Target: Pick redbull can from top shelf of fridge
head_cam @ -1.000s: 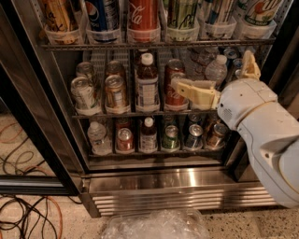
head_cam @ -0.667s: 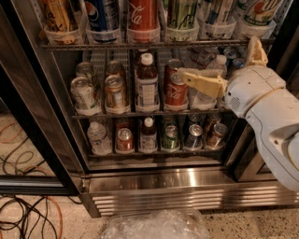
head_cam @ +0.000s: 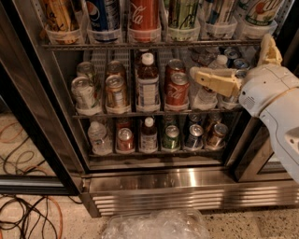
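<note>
Camera view is showing the redbull can (head_cam: 217, 11) standing above the jaws, well apart from them, roughly over the gap between the two fingertips. It is sitting upright in a translucent plastic cup (head_cam: 217, 31) on the top shelf (head_cam: 154, 45) of the fridge (head_cam: 163, 181). A green-and-white striped can (head_cam: 182, 14) is standing to its left and a green-labelled can (head_cam: 258, 11) to its right.

The gripper (head_cam: 231, 56) is hanging below that shelf, in front of the middle rack at the right side, with its jaws spread wide and holding nothing. One tan finger (head_cam: 216, 80) is reaching leftward, crossing in front of a clear bottle (head_cam: 204, 95); whether it is touching the bottle cannot be told. The other finger (head_cam: 270, 48) is pointing upward, its tip ending just above the level of the top shelf's rail.

Only the can's lower body is showing, slim, with blue and silver panels; its top is running out of view.
</note>
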`<move>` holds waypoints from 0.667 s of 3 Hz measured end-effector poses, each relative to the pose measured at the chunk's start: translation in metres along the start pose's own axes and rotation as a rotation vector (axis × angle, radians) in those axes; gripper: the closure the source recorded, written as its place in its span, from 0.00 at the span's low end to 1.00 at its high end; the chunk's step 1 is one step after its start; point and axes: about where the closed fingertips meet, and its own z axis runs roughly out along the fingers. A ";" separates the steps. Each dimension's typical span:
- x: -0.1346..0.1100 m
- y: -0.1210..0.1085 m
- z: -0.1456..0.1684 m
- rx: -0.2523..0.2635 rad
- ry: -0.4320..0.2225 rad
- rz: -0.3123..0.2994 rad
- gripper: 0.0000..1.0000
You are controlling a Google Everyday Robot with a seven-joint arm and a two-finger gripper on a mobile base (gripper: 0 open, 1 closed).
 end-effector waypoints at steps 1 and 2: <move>-0.005 -0.012 -0.001 -0.001 -0.001 -0.024 0.00; -0.009 -0.033 0.015 -0.006 -0.020 -0.044 0.00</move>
